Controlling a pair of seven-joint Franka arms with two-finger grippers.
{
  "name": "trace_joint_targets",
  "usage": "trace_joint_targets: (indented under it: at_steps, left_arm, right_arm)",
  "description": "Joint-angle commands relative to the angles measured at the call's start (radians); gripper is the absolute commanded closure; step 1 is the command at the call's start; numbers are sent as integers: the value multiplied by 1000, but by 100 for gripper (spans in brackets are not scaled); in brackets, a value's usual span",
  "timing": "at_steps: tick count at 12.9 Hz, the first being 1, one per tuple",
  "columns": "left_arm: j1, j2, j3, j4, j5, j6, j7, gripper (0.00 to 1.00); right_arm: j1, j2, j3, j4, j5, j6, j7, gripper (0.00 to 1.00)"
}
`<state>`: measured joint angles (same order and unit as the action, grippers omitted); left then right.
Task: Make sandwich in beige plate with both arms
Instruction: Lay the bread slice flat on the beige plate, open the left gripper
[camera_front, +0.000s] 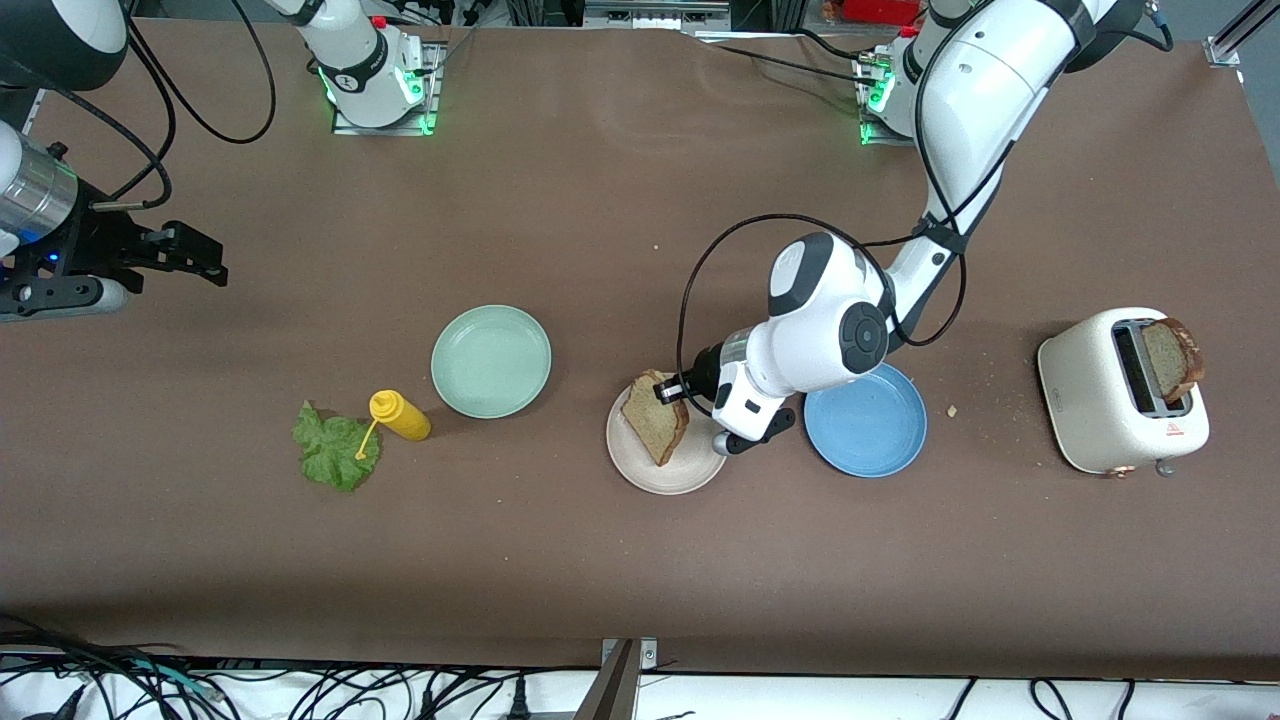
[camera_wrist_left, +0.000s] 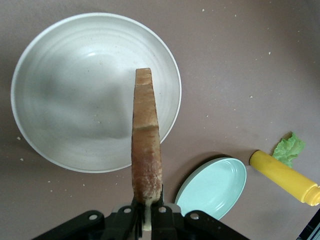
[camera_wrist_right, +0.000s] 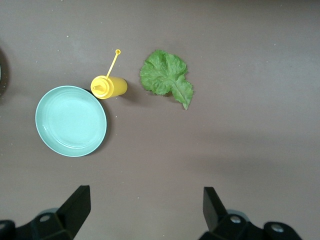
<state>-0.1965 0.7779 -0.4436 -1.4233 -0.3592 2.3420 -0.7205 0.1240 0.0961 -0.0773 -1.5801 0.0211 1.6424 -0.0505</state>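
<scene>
Brown matte tabletop is seen throughout. One crusted bread slice (camera_front: 655, 416) is pinched on edge by the left gripper (camera_front: 672, 392) over the round beige plate (camera_front: 690, 475). One more slice (camera_front: 1170, 358) stands in the white toaster (camera_front: 1085, 420). The right gripper (camera_wrist_right: 145, 205), fingers spread, waits above bare table near one ruffled lettuce leaf (camera_front: 335, 450).

Beige plate (camera_wrist_left: 65, 135): matt, plastic-looking, faint concentric rings. Bread slice (camera_wrist_left: 146, 150): rough porous crumb, darker crust. Mint-green plate (camera_wrist_right: 71, 120) and blue plate (camera_front: 866, 420): smooth, slight sheen. Yellow bottle (camera_wrist_right: 109, 86): smooth plastic. Lettuce leaf (camera_wrist_right: 166, 77): ruffled, veined. Toaster (camera_front: 1122, 404): cream shell, possibly speckled enamel. Table (camera_front: 600, 200): brown, matt, crumb-flecked.
</scene>
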Motion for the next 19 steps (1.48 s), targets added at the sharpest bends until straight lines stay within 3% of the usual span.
trace_joint_targets:
  at_steps: [1, 4, 5, 6, 7, 8, 9, 15, 17, 19]
  left_arm:
    - [-12, 20, 9, 4, -24, 20, 13, 100]
    - [-8, 30, 11, 4, -21, 19, 21, 100]
    - [-6, 32, 11, 4, -21, 19, 21, 83]
    - [-3, 32, 11, 3, -21, 16, 19, 45]
    - [-3, 32, 13, 3, -20, 11, 18, 14]
    - [0, 29, 13, -6, -20, 0, 16, 5]
    - [3, 26, 22, -15, -18, -21, 16, 1]
    - [29, 32, 48, -29, 98, -216, 16, 1]
    - [43, 30, 48, -39, 132, -266, 16, 1]
    - [81, 9, 48, -28, 140, -360, 16, 1]
  right_arm:
    - [-6, -13, 7, -12, -4, 2, 1, 0]
    - [-6, -13, 7, -12, -4, 2, 1, 0]
    - [-6, -13, 7, -12, -4, 2, 1, 0]
    - [-6, -13, 7, -12, -4, 2, 1, 0]
    - [-6, -13, 7, -12, -4, 7, 1, 0]
    - [-6, -13, 7, -12, -4, 8, -3, 0]
    - [-7, -12, 5, -11, -4, 10, -5, 0]
    - [-14, 8, 2, 11, -23, -1, -12, 0]
    - [-15, 5, -56, 11, -9, 3, -28, 0]
    - [-9, 26, -62, 8, -4, 5, -64, 0]
